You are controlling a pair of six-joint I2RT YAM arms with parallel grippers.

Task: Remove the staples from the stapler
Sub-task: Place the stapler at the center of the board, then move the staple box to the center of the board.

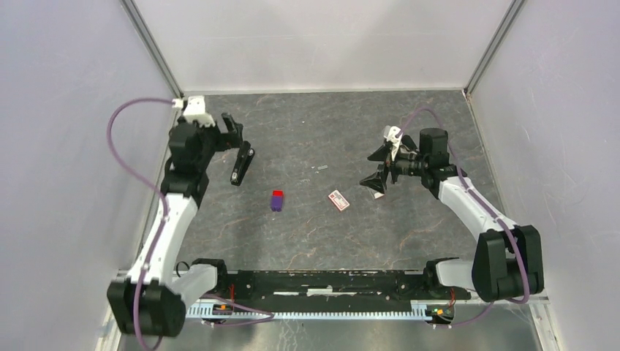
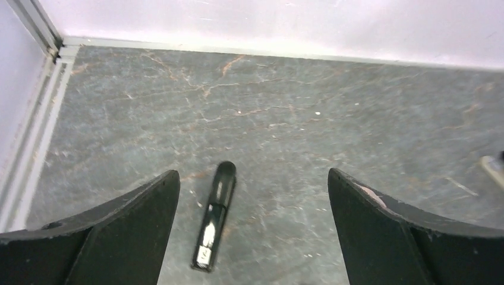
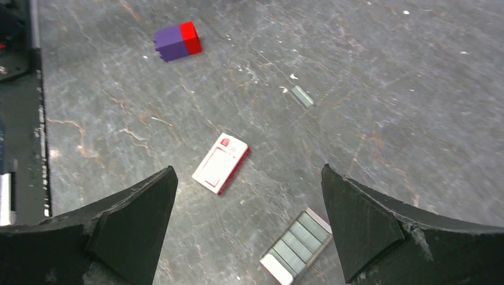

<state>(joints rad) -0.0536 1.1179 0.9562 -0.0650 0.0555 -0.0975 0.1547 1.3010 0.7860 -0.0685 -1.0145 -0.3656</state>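
Observation:
The black stapler lies closed on the table at the left, its rounded top up. In the left wrist view it lies lengthwise, nearer the left finger. My left gripper hangs just behind it, open and empty. My right gripper is open and empty over the right middle of the table. A small tray of staple strips lies below it, near the right finger. A short loose strip of staples lies further out.
A white and red staple box and a purple and red block lie mid-table; both show in the right wrist view, the box and the block. White walls enclose the table; a black rail joins the arm bases.

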